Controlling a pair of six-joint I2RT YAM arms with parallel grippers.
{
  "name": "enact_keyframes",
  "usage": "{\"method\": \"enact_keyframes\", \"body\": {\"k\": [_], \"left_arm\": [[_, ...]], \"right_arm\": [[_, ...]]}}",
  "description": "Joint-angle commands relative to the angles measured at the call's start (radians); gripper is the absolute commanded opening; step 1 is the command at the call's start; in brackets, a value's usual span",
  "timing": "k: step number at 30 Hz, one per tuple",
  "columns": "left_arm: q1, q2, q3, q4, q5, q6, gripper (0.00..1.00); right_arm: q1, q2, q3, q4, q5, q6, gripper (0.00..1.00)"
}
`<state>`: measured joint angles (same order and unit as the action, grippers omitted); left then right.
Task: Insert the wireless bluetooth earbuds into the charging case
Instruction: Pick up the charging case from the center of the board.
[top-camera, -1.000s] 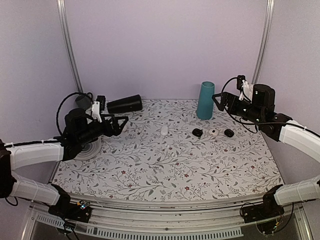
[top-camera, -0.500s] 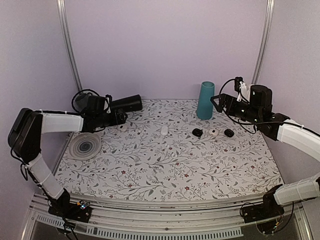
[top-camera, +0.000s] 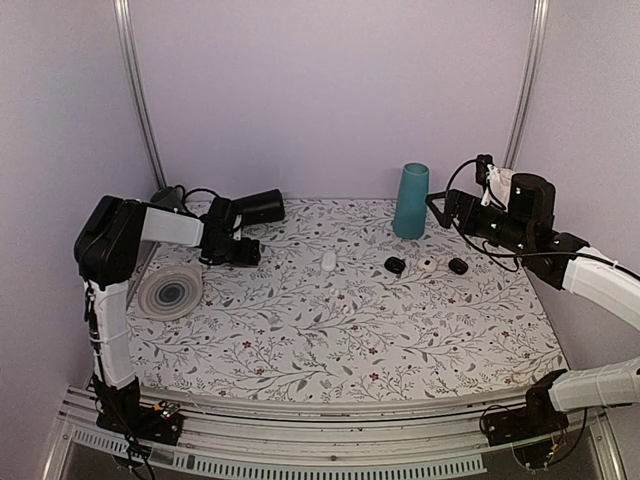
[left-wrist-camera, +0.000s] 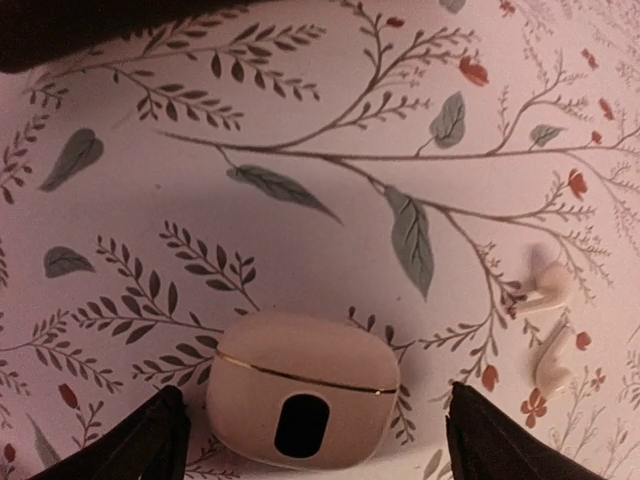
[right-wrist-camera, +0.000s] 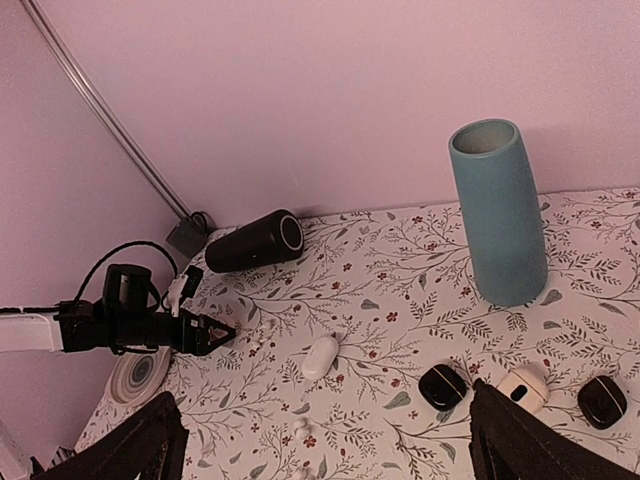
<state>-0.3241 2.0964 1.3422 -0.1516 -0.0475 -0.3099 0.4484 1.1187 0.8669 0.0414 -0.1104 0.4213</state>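
The charging case (left-wrist-camera: 300, 395), a white pebble with a gold seam, a dark oval on its front and its lid shut, lies on the floral table. My left gripper (left-wrist-camera: 312, 410) is open around it, one black finger (left-wrist-camera: 160, 435) on each side with a gap to the case. Two white earbuds (left-wrist-camera: 548, 325) lie just beyond it to the right, also seen as earbuds (right-wrist-camera: 262, 328). From above, the left gripper (top-camera: 243, 250) hides the case. My right gripper (top-camera: 440, 205) hangs open and empty above the back right, beside the teal cup.
A second white pebble-shaped piece (top-camera: 328, 262) lies mid-table, with small white bits (right-wrist-camera: 301, 427) nearer the front. A teal cup (top-camera: 410, 200) stands at the back. Two black round pieces (top-camera: 394, 265) flank a white piece with a black dot (top-camera: 428, 264). A black cylinder (top-camera: 250, 208) and a grey disc (top-camera: 170, 293) sit at the left.
The left arm has swung its elbow up and back while its gripper came down at the back left, now covering the white case seen there before. The right arm has barely moved.
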Motion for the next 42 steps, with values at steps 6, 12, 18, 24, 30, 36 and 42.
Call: {"method": "enact_keyframes", "body": {"k": [6, 12, 18, 24, 30, 36, 42], "left_arm": [[0.016, 0.040, 0.019, -0.055, -0.006, 0.103, 0.88], [0.011, 0.064, 0.050, -0.090, -0.001, 0.179, 0.78], [0.010, 0.083, 0.091, -0.149, -0.005, 0.226, 0.75], [0.006, 0.079, 0.095, -0.166, -0.011, 0.248, 0.61], [0.006, 0.034, 0.066, -0.128, 0.012, 0.270, 0.44], [-0.009, -0.112, -0.043, 0.000, 0.072, 0.260, 0.42], [-0.072, -0.309, -0.174, 0.156, 0.125, 0.266, 0.42]], "right_arm": [[-0.005, -0.029, -0.019, 0.007, -0.017, -0.014, 0.99], [-0.005, -0.028, -0.017, 0.006, -0.021, -0.010, 0.99], [-0.005, -0.029, -0.026, 0.009, -0.034, -0.007, 0.99], [-0.005, -0.029, -0.029, 0.016, -0.037, -0.010, 0.99], [-0.005, -0.016, -0.033, 0.020, -0.052, -0.004, 0.99], [-0.005, -0.036, -0.093, 0.075, -0.081, 0.045, 0.99], [0.012, 0.004, -0.123, 0.142, -0.159, 0.118, 0.99]]}}
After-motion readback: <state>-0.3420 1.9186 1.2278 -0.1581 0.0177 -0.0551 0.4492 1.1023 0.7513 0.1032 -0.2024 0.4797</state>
